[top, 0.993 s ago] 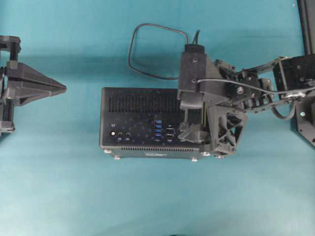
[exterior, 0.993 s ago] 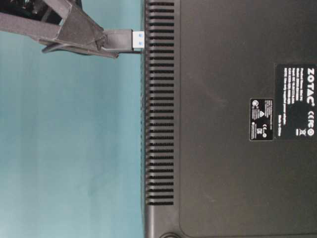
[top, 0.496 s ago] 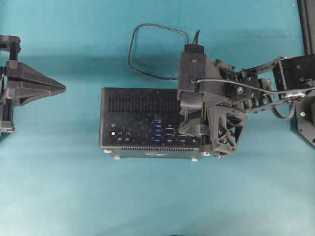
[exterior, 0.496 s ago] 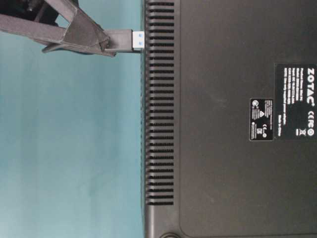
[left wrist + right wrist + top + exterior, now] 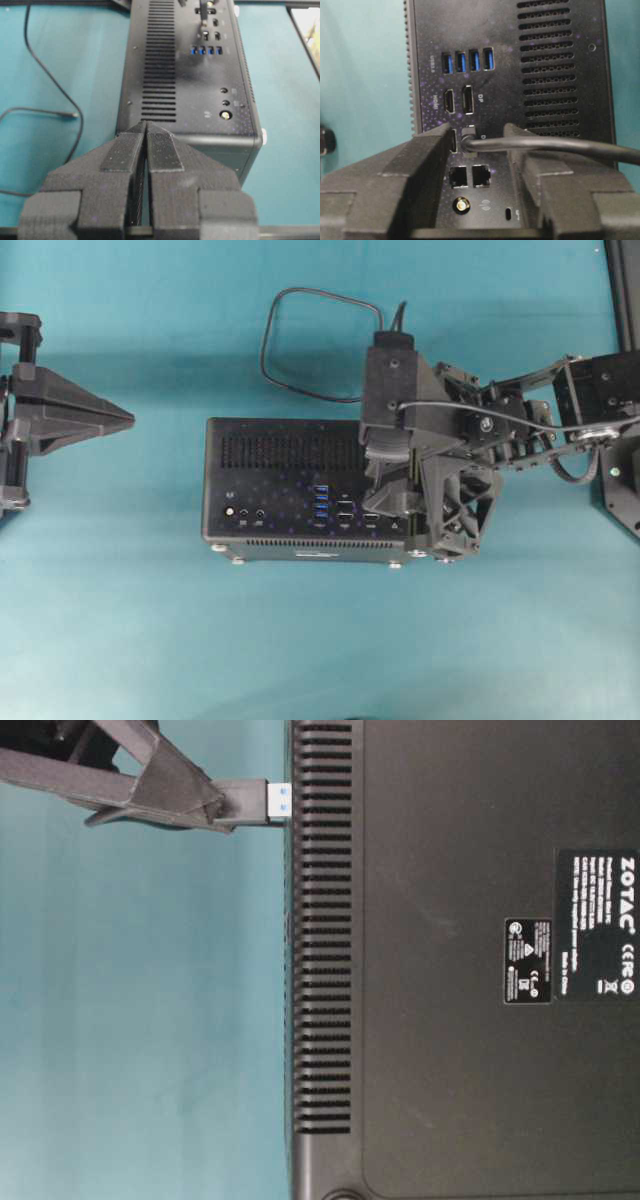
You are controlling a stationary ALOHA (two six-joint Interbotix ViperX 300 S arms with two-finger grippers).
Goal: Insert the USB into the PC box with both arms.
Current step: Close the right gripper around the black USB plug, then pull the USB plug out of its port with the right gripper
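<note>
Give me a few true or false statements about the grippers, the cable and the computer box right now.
1. The left gripper has its jaws shut. True.
2. The left gripper touches the PC box. False: in the overhead view it sits apart from the box, off its left end.
3. The box has four blue USB ports in a row. True.
4. The USB cable's loop lies on top of the box. False: it lies on the teal surface beside the box.
5. The right gripper is over the box's port panel. True.
</note>
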